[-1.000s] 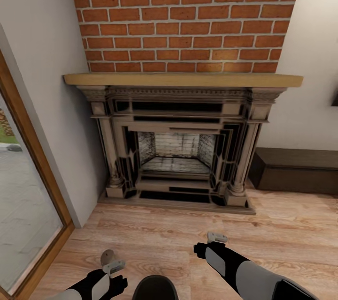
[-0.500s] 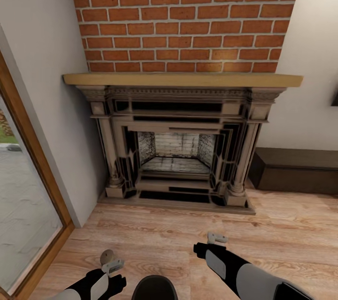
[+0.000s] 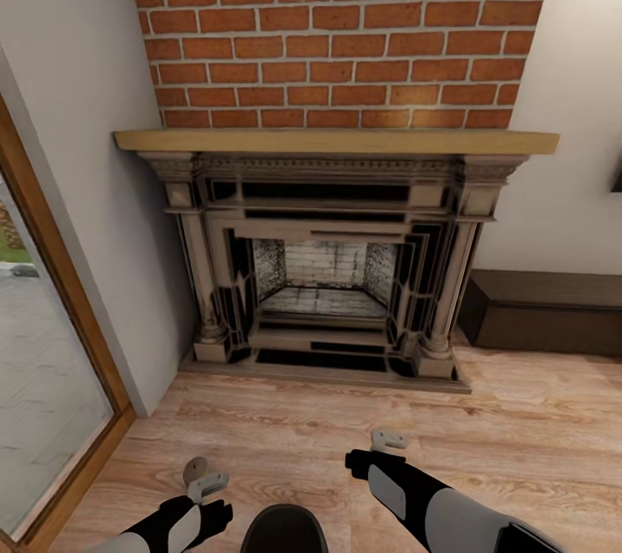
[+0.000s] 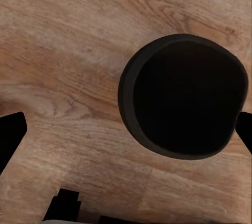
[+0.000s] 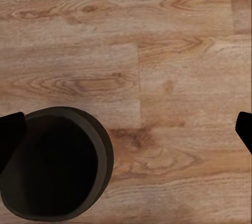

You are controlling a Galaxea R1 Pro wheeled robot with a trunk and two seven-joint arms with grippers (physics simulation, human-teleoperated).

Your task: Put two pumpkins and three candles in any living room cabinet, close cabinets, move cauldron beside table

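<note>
A: Where's the cauldron (image 3: pixel 285 529)?

B: On the wood floor (image 3: pixel 302 432) right in front of the robot, between the two arms, low in the head view. Both wrist views look down into its black mouth; it sits upright and nothing touches it.

A: And the tools?

B: The left tool (image 3: pixel 206 484) hangs just beside the cauldron on its left, the right tool (image 3: pixel 389 441) a bit further forward on its right. In each wrist view dark fingertips sit at opposite edges, so both look spread wide, with nothing between them.

A: What's ahead?

B: A fireplace (image 3: pixel 333 251) under a brick wall, a glass door on the left, and one end of the dark cabinet (image 3: pixel 544 311) against the right wall, shut as far as shows.

A: So which step?

B: I'd judge the cauldron one: it is right between the arms, though what looks like a candle stands near too. Next, one tool must drop to the rim and pinch it; a bellied pot may tip when lifted by one side.
</note>
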